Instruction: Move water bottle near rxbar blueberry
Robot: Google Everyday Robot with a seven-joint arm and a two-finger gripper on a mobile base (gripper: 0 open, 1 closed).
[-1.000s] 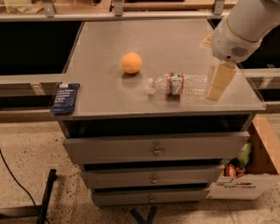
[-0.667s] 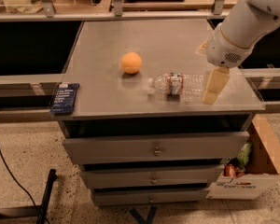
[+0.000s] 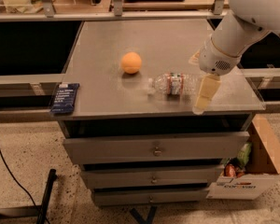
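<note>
Water bottle (image 3: 174, 84), lying on desk (image 3: 154, 41); our tool (image 3: 201, 99) at its 3 o'clock, likely to grasp; state we cannot tell.

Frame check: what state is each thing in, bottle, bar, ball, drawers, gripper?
water bottle: lying on its side, cap leftward.
rxbar blueberry: lying flat at the cabinet top's left front edge.
orange ball: resting loose, untouched.
drawers: top one partly open, the rest shut.
gripper: low, beside the bottle's right end.
</note>
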